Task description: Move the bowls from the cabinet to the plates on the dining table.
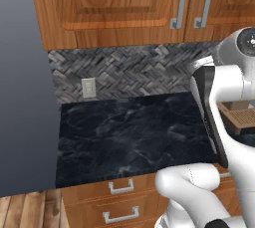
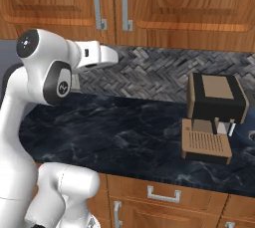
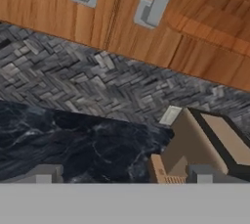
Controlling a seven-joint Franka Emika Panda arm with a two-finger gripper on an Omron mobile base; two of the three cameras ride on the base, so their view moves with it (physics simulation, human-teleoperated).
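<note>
The cabinet (image 2: 119, 3) spans the top of both base views, its two doors shut, so the bowls presumably sit behind them, unseen; neither table nor plates are in sight. Below it, the counter (image 1: 129, 132) runs dark and veined, with herringbone tiles (image 2: 149, 72) behind.

The arm (image 2: 45, 77) stands at 9 o'clock in the right base view, its forearm reaching toward the doors' lower edge. The coffee machine (image 2: 214, 117) sits at 3 o'clock on the counter. The bar handles (image 2: 112, 3) hang side by side at 12 o'clock.

In the hand view the fingertips (image 3: 46, 173) rise far apart at 6 o'clock, spread wide and holding nothing, with the handles at 12 o'clock and the machine at 4 o'clock.

Risks, as I judge them: the handles are close together, so the wide jaws could catch both or slip between them. Pulling a door off its arc could drag the fingers off the bar. A swinging door could hit the forearm, and a low elbow could knock the machine.
</note>
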